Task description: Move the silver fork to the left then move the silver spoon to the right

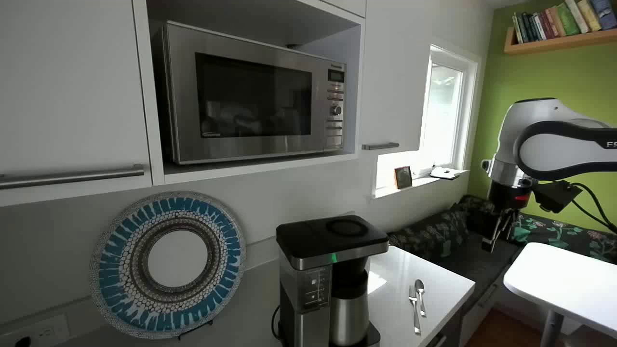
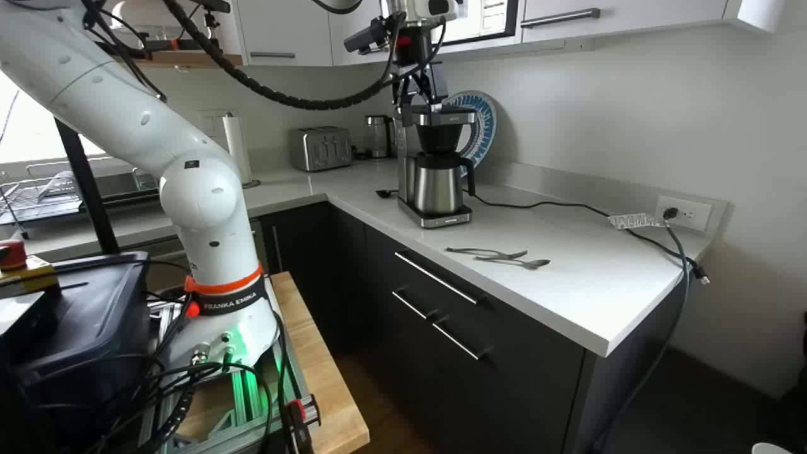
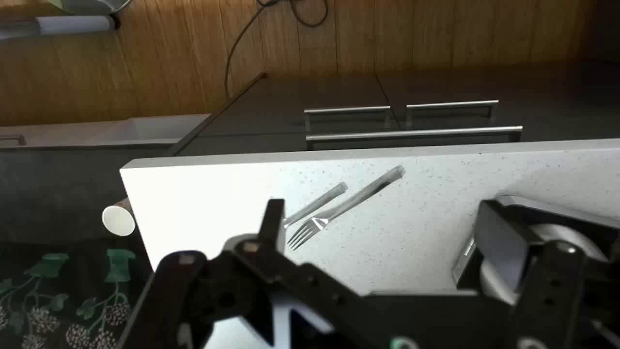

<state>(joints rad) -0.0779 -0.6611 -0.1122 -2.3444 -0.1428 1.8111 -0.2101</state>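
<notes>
Gripper (image 3: 385, 220) spread wide, silver spoon (image 3: 316, 205) on counter (image 2: 567, 284) just beside silver fork (image 3: 346, 207), its bowl hidden by gripper finger (image 3: 272, 218) in wrist view, steel carafe (image 2: 438, 186) seated in coffee maker (image 2: 408, 157), contents concealed

A black-and-silver coffee maker (image 1: 315, 284) holding a steel carafe (image 1: 349, 320) stood on a white counter (image 2: 567, 296). A round, blue-patterned plate (image 1: 178, 258) stood on edge near the wall (image 1: 299, 197); a microwave (image 1: 255, 96) sat in a cabinet niche (image 1: 353, 96).

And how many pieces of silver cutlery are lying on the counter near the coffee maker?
2: the fork lies closer to the coffee maker, and the spoon beside the fork. More could be hidden behind the coffee maker.
</notes>
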